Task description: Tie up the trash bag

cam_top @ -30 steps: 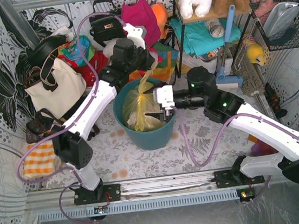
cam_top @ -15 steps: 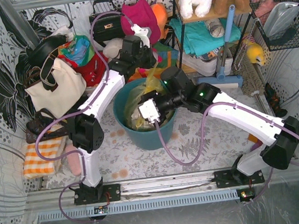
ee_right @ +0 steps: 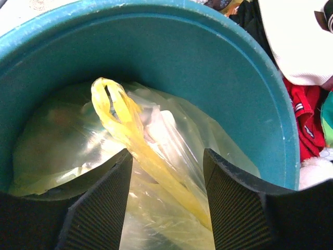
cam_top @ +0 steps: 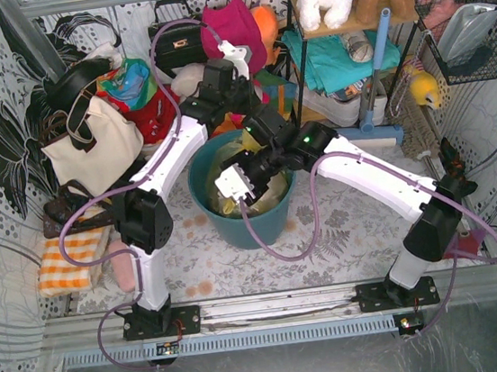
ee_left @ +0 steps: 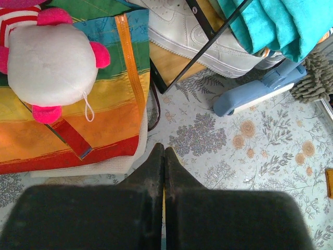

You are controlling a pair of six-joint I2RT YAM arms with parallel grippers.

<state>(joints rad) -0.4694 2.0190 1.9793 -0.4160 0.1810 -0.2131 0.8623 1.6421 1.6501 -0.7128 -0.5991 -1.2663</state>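
We see the trash bag [ee_right: 67, 135] sitting down inside the teal bin [ee_right: 208, 62] at the middle of the worktop [cam_top: 344, 229], one twisted yellow top end running from a small loop at 10 o'clock down toward 5 o'clock in the right wrist view. Our right hand [ee_right: 166, 156] hangs released in the bin's mouth, one finger on each side of that strand. Our left hand [ee_left: 164, 153] is by the bin's 12 o'clock rim, clenched on a thin yellow sliver of the bag, with a rainbow-striped cloth [ee_left: 78, 114] at its 10 o'clock
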